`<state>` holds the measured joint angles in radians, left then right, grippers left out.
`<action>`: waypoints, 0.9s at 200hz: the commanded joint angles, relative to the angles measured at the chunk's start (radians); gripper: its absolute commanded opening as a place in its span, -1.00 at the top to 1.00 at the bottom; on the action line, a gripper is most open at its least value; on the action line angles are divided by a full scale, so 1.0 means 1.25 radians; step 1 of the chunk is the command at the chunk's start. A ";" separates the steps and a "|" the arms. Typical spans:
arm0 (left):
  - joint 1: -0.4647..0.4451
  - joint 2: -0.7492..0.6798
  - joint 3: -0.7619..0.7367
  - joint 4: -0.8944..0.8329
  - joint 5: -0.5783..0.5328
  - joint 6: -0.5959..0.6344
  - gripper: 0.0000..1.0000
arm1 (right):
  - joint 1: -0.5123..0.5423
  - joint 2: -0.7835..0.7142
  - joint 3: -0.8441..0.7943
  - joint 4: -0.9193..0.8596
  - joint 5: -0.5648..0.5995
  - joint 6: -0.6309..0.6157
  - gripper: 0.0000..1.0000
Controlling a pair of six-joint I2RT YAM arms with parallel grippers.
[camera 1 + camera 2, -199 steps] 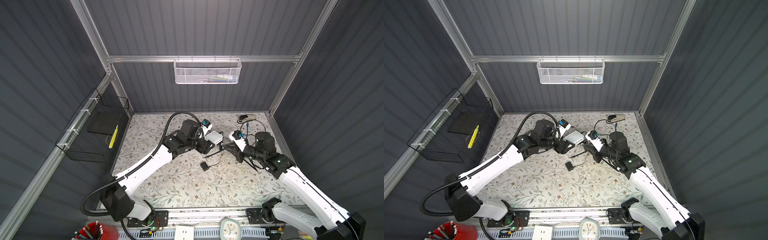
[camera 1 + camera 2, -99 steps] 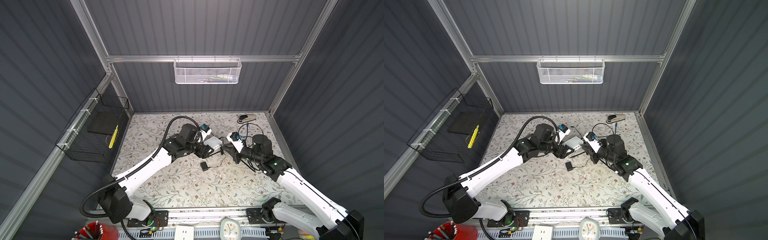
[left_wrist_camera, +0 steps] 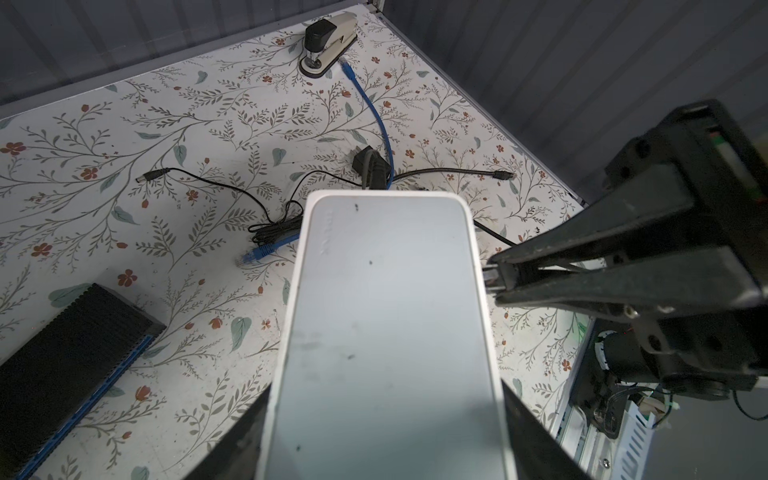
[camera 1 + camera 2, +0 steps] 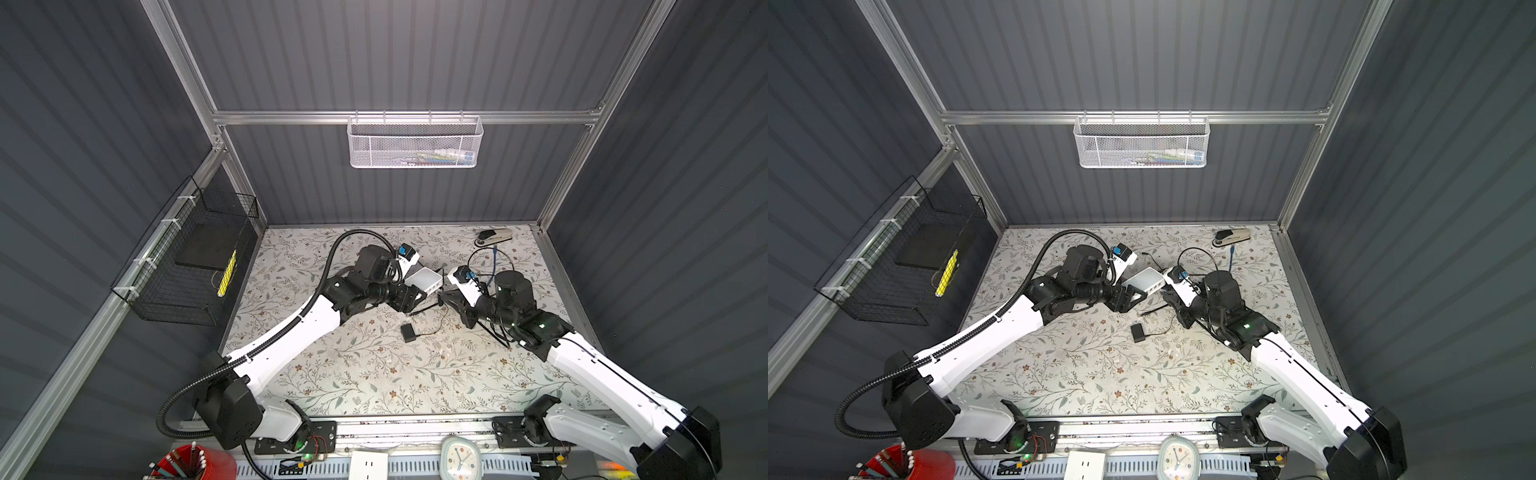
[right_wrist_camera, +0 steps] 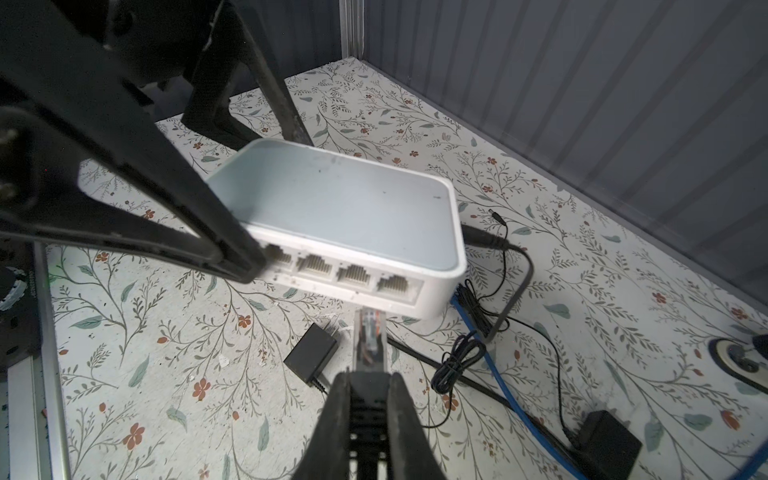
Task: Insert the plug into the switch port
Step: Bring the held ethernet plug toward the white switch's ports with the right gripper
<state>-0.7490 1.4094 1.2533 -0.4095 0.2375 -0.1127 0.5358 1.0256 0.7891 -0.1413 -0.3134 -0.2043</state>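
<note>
switch [image 5: 340,199] wht, grey top | plug [image 5: 369,332] clear | cable [image 3: 374,112] blue | tbl [image 4: 374,374] floral | fingers [image 5: 401,415] blk

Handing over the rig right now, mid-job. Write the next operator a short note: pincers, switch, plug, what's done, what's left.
Left pincer: clamped across the white rectangular plastic network switch, held off the floral tabletop.
Right pincer: shut on the clear plastic plug.
Plug tip sits just short of the switch's port row, seemingly a little low; visible ports empty.
Done: both things grasped, plug facing the ports.
Left: line the plug up with a port, push it in, release.
</note>
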 commanded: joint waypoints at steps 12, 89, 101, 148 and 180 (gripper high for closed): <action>0.003 -0.015 -0.006 0.016 0.021 -0.003 0.19 | 0.003 -0.003 0.019 0.046 -0.008 0.010 1.00; 0.008 -0.012 -0.001 0.010 0.001 0.004 0.19 | 0.003 -0.026 0.015 0.015 -0.054 -0.017 1.00; 0.010 -0.013 -0.002 0.007 0.001 0.005 0.19 | 0.003 -0.036 0.011 0.008 -0.035 -0.018 1.00; 0.014 -0.017 -0.009 0.004 0.011 0.006 0.19 | -0.001 -0.024 0.031 -0.002 -0.026 -0.018 1.00; 0.013 -0.021 -0.007 0.002 0.023 0.010 0.19 | -0.002 0.000 0.049 -0.011 0.050 -0.009 1.00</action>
<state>-0.7395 1.4097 1.2484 -0.4068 0.2379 -0.1120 0.5358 1.0096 0.8124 -0.1471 -0.3157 -0.2237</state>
